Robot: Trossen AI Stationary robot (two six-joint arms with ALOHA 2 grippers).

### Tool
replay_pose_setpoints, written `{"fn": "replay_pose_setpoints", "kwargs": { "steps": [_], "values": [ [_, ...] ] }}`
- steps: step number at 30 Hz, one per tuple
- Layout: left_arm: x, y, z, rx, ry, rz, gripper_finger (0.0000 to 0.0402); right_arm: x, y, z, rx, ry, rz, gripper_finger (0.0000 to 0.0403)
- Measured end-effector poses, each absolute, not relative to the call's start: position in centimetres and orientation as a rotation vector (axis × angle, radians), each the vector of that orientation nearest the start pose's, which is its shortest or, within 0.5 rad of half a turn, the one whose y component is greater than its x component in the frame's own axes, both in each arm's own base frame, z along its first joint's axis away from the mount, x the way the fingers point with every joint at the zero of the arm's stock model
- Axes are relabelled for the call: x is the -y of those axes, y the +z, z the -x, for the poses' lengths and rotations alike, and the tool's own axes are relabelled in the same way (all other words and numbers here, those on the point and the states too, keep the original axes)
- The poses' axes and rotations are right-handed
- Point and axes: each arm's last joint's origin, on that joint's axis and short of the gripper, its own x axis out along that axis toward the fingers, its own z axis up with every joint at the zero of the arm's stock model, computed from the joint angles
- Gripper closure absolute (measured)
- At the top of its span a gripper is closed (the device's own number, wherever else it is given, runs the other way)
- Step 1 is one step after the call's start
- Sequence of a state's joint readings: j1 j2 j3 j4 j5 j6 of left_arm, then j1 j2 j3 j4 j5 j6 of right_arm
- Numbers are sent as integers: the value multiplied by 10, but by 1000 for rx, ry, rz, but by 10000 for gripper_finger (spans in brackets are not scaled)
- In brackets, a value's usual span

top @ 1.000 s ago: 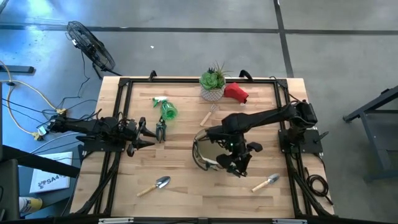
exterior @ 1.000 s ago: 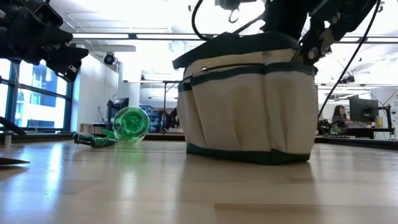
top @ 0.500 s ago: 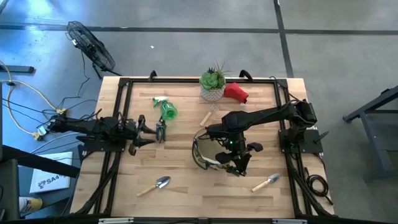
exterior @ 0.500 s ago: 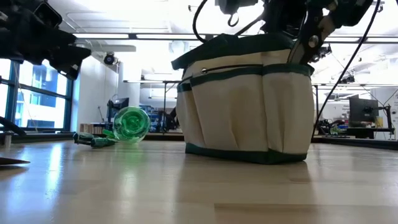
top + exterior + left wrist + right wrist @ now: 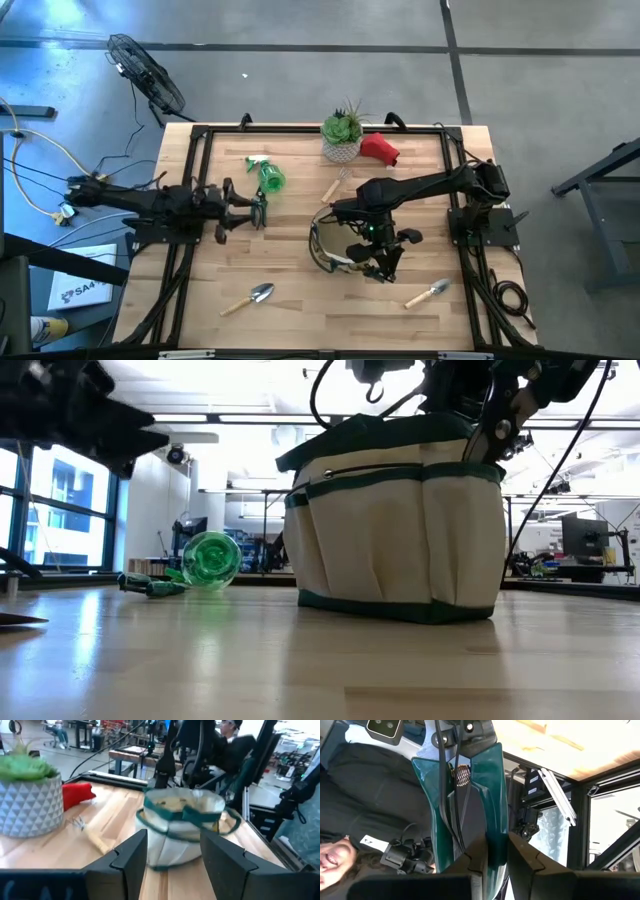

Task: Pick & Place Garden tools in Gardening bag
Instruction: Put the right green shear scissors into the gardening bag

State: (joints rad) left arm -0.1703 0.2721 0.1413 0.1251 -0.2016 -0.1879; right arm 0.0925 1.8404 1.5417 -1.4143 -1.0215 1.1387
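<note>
Clamping green-handled pruners (image 5: 470,795) in my right gripper (image 5: 380,268) above the gardening bag (image 5: 335,245), just past table centre toward 4 o'clock. Risk: handles snagging the rim. My left gripper (image 5: 243,203) hovers spread, empty, at 9 o'clock.

Left claw (image 5: 250,203) spread open — right claw (image 5: 383,268) clamped, tipped downward.

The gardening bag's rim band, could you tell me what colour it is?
Dark green, on a tan canvas gardening bag; the low view shows it best.
</note>
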Motion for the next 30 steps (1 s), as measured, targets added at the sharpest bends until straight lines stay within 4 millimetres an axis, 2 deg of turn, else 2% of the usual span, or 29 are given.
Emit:
{"fn": "replay_pose_setpoints", "kwargs": {
  "steps": [5, 8, 13, 16, 20, 24, 30],
  "values": [
    [18, 241, -140, -83, 37, 114, 222, -55, 261, -327, -2017, -184, -1557, 367],
    [16, 248, -168, -228, 97, 15, 222, -55, 261, -327, -2015, -186, -1553, 367],
    [-12, 235, -213, -495, 236, -20, 222, -55, 261, -327, -2009, -202, -1540, 367],
    [-32, 223, -231, -548, 170, -27, 222, -54, 260, -327, -2001, -212, -1522, 367],
    [-55, 216, -251, -478, 26, -25, 222, -54, 260, -327, -1993, -211, -1507, 367],
    [-74, 202, -261, -495, 6, -33, 222, -54, 259, -327, -1978, -187, -1467, 367],
    [-85, 195, -289, -406, -107, 37, 222, -53, 259, -327, -1976, -194, -1453, 367]
  ]
}}
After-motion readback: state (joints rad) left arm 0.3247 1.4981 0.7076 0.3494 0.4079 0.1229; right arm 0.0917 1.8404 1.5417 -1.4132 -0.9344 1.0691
